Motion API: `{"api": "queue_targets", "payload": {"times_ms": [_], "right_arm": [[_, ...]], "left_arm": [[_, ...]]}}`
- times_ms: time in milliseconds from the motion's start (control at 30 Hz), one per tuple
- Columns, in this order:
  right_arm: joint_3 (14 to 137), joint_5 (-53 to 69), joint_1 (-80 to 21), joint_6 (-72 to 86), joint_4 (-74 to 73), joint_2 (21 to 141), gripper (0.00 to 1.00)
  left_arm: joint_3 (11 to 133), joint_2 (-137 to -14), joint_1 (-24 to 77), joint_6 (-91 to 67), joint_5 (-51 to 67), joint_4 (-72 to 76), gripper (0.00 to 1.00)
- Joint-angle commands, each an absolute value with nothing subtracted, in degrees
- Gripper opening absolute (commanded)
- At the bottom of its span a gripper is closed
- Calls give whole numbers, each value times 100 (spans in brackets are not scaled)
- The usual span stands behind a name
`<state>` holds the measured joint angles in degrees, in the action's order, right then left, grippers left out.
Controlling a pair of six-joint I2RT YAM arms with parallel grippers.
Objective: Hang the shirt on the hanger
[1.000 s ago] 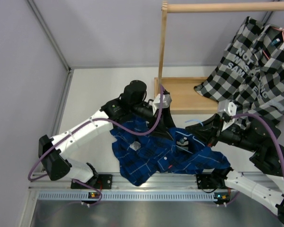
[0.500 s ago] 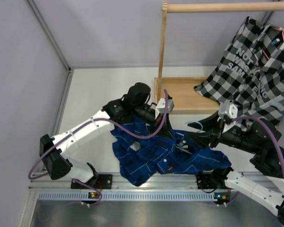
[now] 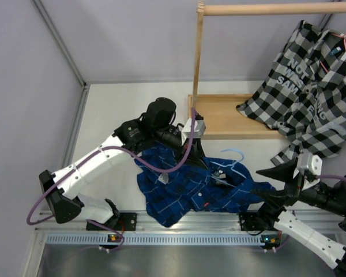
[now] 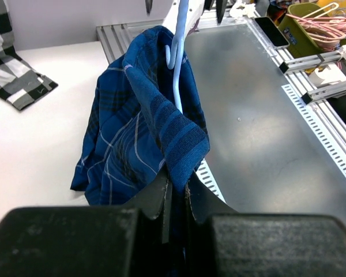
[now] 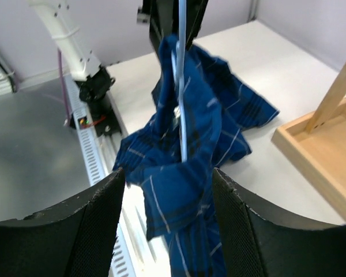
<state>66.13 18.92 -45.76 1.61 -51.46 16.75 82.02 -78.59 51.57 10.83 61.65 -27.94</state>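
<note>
The dark blue shirt [image 3: 190,187] is held up above the white table between the arms. My left gripper [image 3: 191,134] is over its far edge and shut on a fold of the shirt [image 4: 135,133], with cloth pinched between the jaws. The pale-blue hanger [image 3: 233,157] pokes out of the shirt on the right, and its hook [image 4: 177,55] shows in the left wrist view. My right gripper [image 3: 264,182] stands open at the shirt's right end. In the right wrist view the shirt [image 5: 181,173] and the thin hanger [image 5: 182,98] lie ahead between its spread fingers [image 5: 101,222], unheld.
A wooden rack [image 3: 198,63] with a tray base [image 3: 230,118] stands behind the shirt. A black-and-white checked shirt [image 3: 311,86] hangs at the back right. A metal rail [image 3: 161,238] runs along the near edge. A bin of pink hangers [image 4: 317,20] sits beyond it.
My right gripper opened and drew back to the right and nearer, off the shirt. My left gripper closed on the shirt's far edge. The hanger's hook end now shows.
</note>
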Motion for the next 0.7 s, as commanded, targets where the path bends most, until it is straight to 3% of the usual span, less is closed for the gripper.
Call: {"api": "queue_targets", "payload": {"times_ms": [0, 500, 600, 633, 667], "right_arm": [[6496, 2338, -4641, 149, -5898, 1652, 60], [5907, 3215, -4649, -158, -4668, 2074, 40], [5871, 3252, -4641, -132, -4641, 2241, 22], [5880, 3243, -4641, -158, -4641, 2285, 7], [5923, 3208, -4641, -176, -4641, 2285, 0]], "left_arm": [[8560, -7690, 5168, 1169, 6609, -2689, 0], [8859, -7629, 5168, 984, 7154, -2716, 0], [8894, -7646, 5168, 967, 7128, -2716, 0], [8877, -7629, 5168, 975, 7093, -2716, 0], [8877, -7620, 5168, 976, 7023, -2707, 0]]}}
